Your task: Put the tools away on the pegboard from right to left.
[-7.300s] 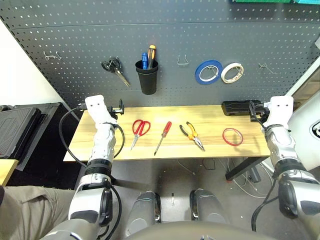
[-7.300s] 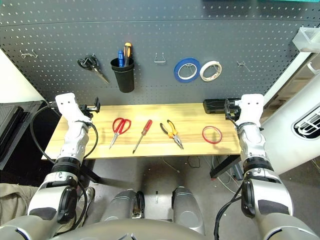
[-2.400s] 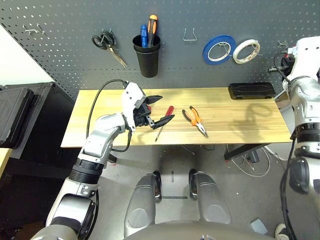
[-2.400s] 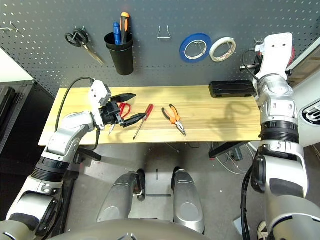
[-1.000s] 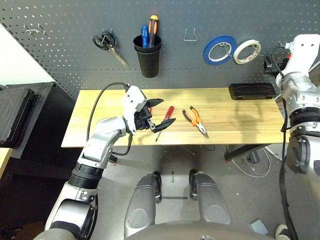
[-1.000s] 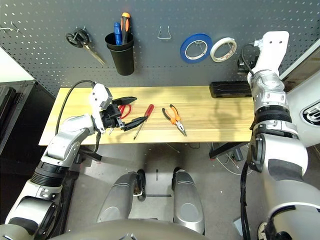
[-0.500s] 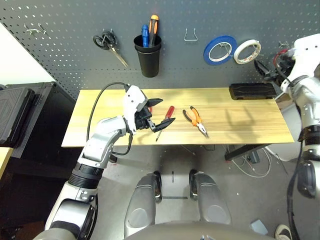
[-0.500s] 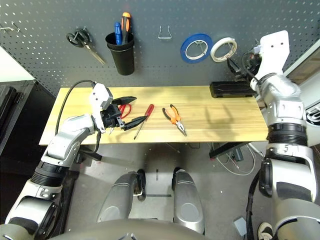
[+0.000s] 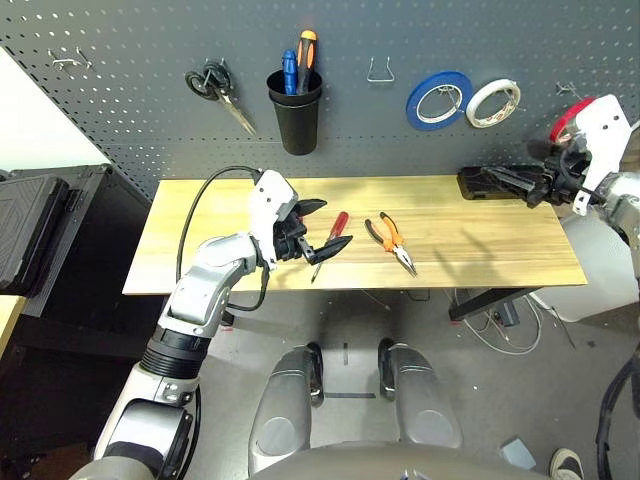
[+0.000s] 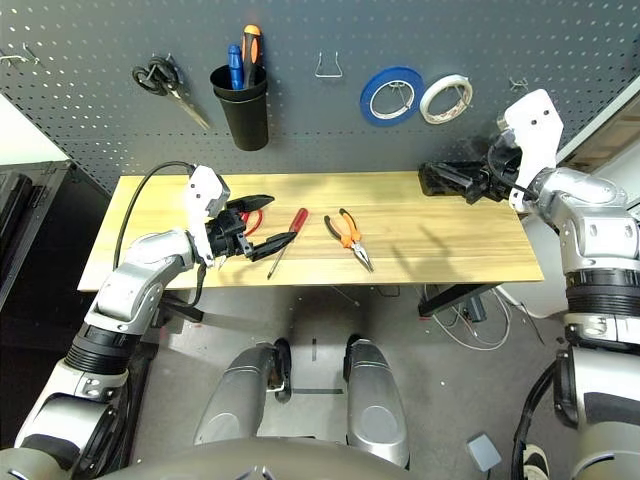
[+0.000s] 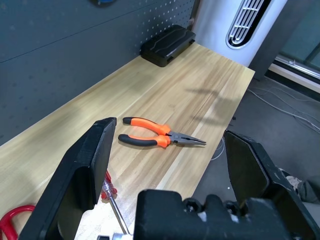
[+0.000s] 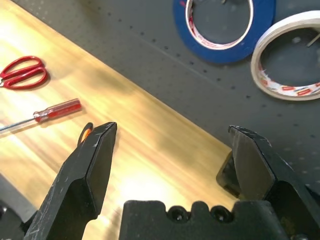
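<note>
No readable text shows anywhere (tape-core print is too small).

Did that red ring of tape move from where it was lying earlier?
Yes: it lay on the table, nearer the robot than the black case; now the ring is up by the pegboard.

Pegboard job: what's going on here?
Nothing is in either tool. The robot's right tool stands open near the pegboard; the red tape ring is up by the board, partly hidden by the right arm. The left tool is open over the table, near the red scissors and screwdriver. Those two and the orange-and-black pliers lie on the table, not put away yet.
</note>
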